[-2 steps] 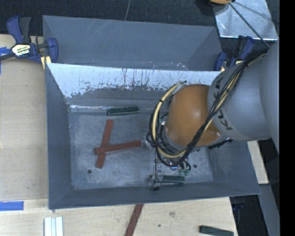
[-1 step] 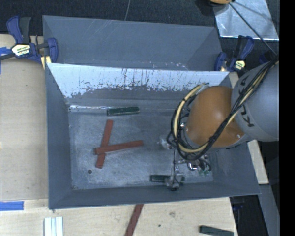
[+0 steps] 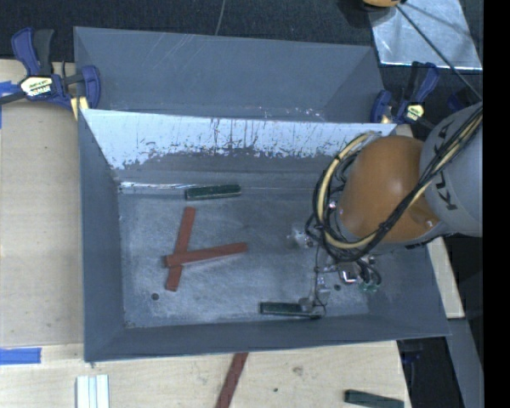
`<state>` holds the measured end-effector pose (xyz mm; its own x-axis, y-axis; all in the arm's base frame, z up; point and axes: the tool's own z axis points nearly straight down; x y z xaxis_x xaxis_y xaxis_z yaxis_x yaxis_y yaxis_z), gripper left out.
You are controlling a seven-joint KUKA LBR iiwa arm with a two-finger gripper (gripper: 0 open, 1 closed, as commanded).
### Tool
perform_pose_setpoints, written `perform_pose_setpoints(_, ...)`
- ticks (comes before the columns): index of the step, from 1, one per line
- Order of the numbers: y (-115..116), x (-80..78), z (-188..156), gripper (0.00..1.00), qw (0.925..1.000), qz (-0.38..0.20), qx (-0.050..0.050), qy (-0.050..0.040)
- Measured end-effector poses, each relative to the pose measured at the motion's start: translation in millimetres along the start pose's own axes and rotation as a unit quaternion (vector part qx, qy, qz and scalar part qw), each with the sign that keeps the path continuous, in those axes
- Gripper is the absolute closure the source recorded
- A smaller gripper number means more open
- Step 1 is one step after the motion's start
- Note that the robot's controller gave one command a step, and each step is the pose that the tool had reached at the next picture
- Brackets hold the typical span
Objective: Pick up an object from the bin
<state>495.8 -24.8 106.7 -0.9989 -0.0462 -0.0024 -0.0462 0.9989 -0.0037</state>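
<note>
At bin's [image 3: 100, 253] near wall: dark flat bar [image 3: 282, 310], right end at pincer [image 3: 319, 302]; pincer state indiscernible.

Two brown sticks [image 3: 186, 228] [image 3: 217, 252], apparently two dark bars [image 3: 212, 192] [image 3: 285, 309]

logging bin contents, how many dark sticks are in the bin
2: the back dark stick by the far wall, the front dark stick by the near wall at the gripper. The arm may hide others.

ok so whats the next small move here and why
Probably nudge the gripper along the dark stick toward its middle: it sits at the stick's end nearest the arm, close to the bin's front wall, where a grasp looks likely to slip.
</note>
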Motion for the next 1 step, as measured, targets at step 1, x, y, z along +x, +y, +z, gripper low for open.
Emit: perform_pose_setpoints(1, 17.9, 2.9, -6.2, 0.0, 0.997, -0.078, -0.002, 0.0006)
